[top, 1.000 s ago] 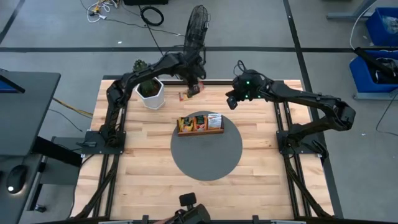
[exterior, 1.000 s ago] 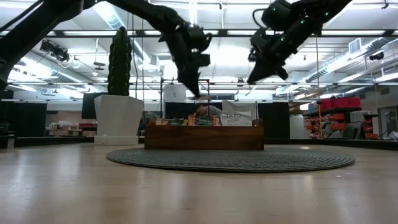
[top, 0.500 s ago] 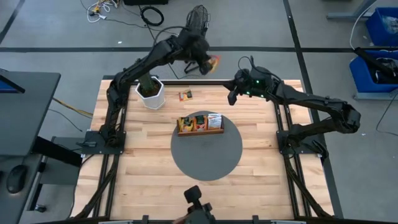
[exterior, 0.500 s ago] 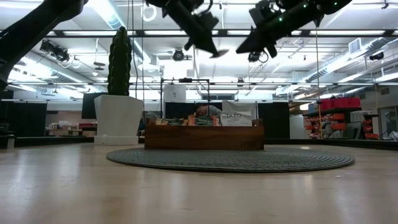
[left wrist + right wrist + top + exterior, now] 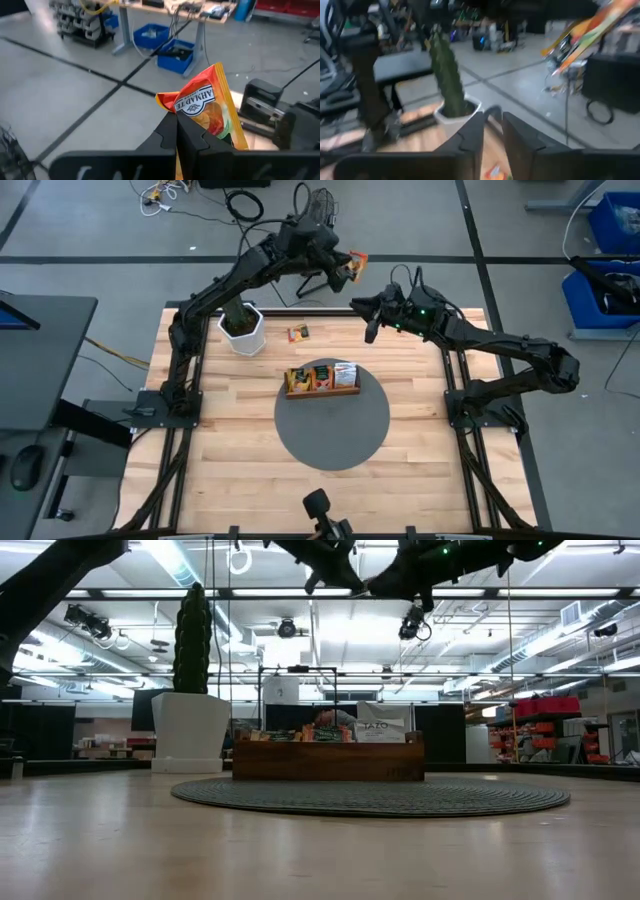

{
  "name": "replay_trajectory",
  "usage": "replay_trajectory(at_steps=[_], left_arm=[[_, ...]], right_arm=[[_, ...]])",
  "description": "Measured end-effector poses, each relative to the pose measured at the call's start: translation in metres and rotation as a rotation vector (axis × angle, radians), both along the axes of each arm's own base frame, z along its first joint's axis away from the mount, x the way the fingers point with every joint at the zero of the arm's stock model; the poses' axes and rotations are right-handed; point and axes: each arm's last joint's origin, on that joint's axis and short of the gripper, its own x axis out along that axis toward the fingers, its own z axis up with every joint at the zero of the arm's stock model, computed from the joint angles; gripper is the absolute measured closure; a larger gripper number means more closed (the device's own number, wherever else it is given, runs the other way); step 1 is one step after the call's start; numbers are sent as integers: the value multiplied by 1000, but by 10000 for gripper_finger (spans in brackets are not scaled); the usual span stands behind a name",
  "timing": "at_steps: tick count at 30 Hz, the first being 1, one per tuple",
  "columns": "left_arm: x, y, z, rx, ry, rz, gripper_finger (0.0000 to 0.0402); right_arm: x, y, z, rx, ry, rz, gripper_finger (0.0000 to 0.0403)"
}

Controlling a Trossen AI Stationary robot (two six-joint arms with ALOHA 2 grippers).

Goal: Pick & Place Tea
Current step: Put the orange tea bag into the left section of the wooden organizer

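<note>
left gripper [image 5: 345, 268] is hanging high past the bench's [image 5: 240, 470] far edge, jaws clamping an orange-red ahmad tea sachet [image 5: 212, 107] by its lower edge. right gripper [image 5: 365, 308] is hovering close beside it, jaws standing slightly apart and gripping nothing. another sachet [image 5: 297, 333] is lying on the bench near the potted cactus [image 5: 241, 328]. more sachets are sitting in the wooden tray [image 5: 322, 389] on the round grey mat [image 5: 332, 430].

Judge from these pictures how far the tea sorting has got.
Done: several sachets stand in the brown wooden slotted tray. In hand: the left gripper holds an orange-red Ahmad tea sachet aloft near the right gripper. Left: one small orange sachet on the table.
</note>
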Motion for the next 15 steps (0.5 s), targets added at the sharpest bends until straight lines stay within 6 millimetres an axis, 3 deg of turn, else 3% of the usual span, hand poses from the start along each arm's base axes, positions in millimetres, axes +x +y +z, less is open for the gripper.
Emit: replay_trajectory(at_steps=[11,15], left_arm=[[-13,-16,40,118,-169,34,401],[-15,-16,40,114,-161,38,401]], right_arm=[[-2,-3,15,-70,-141,-136,219],[-4,-3,29,-117,-282,-141,188]])
